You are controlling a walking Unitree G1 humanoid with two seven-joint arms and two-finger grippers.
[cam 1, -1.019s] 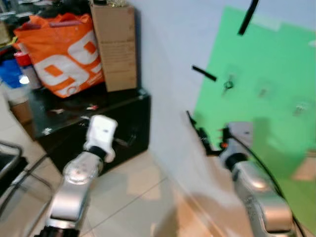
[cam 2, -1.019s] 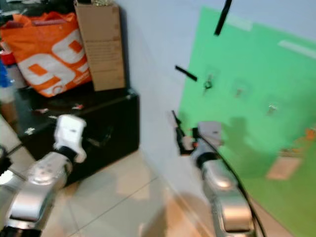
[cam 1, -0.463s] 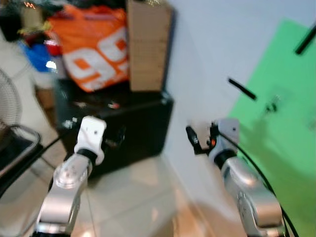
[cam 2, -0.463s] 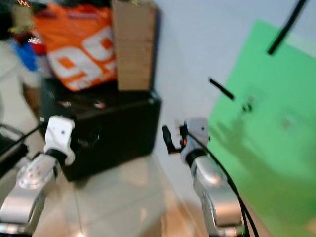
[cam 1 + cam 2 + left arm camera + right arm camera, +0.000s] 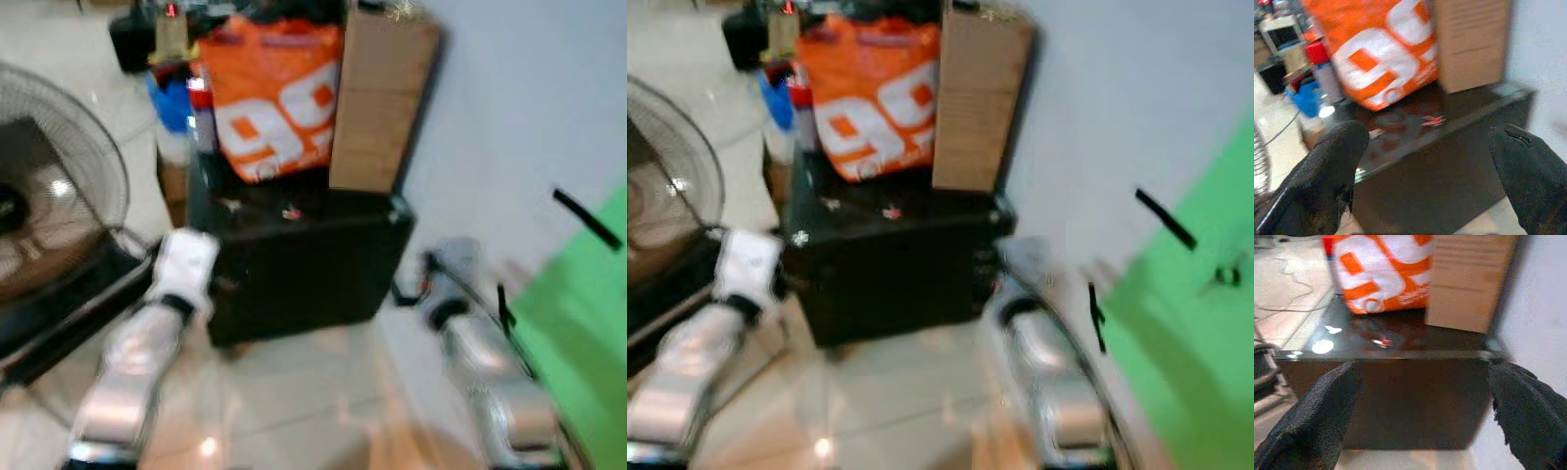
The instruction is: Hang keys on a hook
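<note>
Black and glossy, a low counter (image 5: 294,264) is seen ahead of both grippers, its front edge and right corner meeting a pale wall (image 5: 509,108). Open tiled floor (image 5: 304,411) lies between the counter and the two silver arms. The left gripper (image 5: 1425,166) is held with its fingers (image 5: 1327,161) spread wide and nothing between them; the right gripper (image 5: 1420,396) likewise has its fingers (image 5: 1317,406) spread apart and empty. Beyond the fingers, on the counter, one orange bag (image 5: 274,98) and one upright cardboard box (image 5: 377,98) are standing side by side, touching. One fan (image 5: 49,206) is seen on the floor left of the left fingers. To the right of the right fingers, one green sheet (image 5: 1205,333) covers the wall, and one set of keys (image 5: 1227,275), blurred, is seen against it
</note>
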